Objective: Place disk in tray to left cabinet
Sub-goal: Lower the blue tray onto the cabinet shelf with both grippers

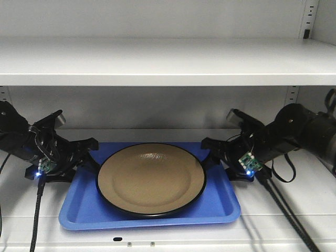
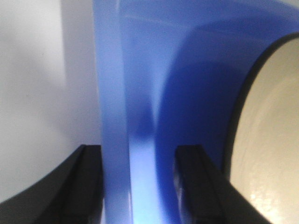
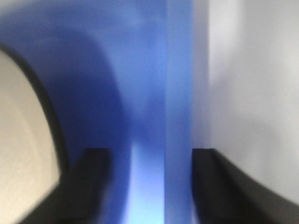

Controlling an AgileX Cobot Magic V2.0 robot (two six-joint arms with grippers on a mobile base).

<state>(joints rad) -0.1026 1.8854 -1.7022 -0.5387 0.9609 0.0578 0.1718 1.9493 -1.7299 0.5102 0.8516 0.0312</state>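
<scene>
The blue tray (image 1: 84,210) lies flat on a shelf of the white cabinet (image 1: 157,63), and the tan disk (image 1: 151,177) with its black rim sits in it. My left gripper (image 1: 93,152) is at the tray's left edge and my right gripper (image 1: 207,151) at its right edge. In the left wrist view the left gripper (image 2: 139,149) is open, its black fingers standing either side of the tray's rim (image 2: 140,70), with the disk (image 2: 271,140) just beyond. The right gripper (image 3: 150,151) is open astride the opposite rim (image 3: 140,70), beside the disk (image 3: 18,140).
Another white shelf (image 1: 157,55) runs low overhead, across the full width. Perforated strips (image 1: 310,16) line the back wall. Bare shelf surface lies outside each rim (image 2: 37,93) (image 3: 252,93). The shelf's front edge (image 1: 157,244) is just below the tray.
</scene>
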